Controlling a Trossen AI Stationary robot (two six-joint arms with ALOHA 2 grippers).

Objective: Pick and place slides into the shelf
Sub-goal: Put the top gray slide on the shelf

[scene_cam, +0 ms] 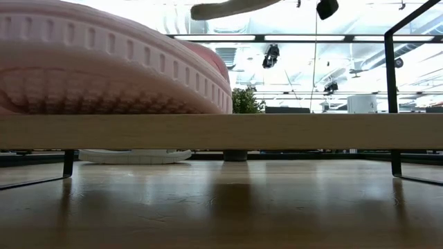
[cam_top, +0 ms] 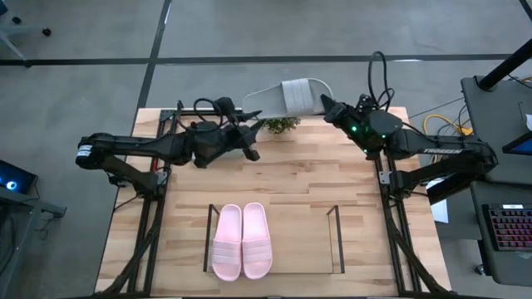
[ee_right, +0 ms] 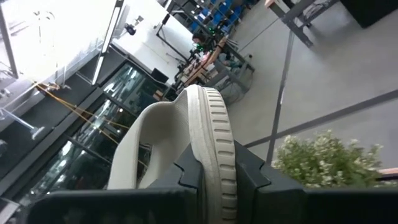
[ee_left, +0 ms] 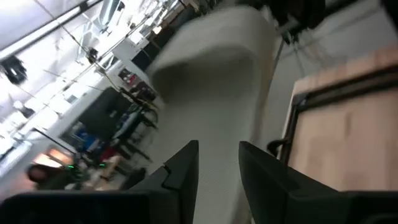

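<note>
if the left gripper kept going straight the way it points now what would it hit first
Probably the grey foam slide sandal held up by the right gripper. It fills the view just past the left gripper and its parted fingers, though depth is hard to judge.

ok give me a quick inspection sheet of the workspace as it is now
surface: light wood table, bare in the middle
job's things: pink pair of slides side by side in the left part of the shelf; one grey slide held in the air over the table's far edge; another pale slide lies on the table beyond the shelf
clutter: small green plant at the far edge
grippers: right gripper shut on the grey slide's edge; left gripper at its other end, fingers slightly parted
cables: black loops by both arms, yellow cable right of the table
surroundings: grey floor, desk with keyboard
</note>
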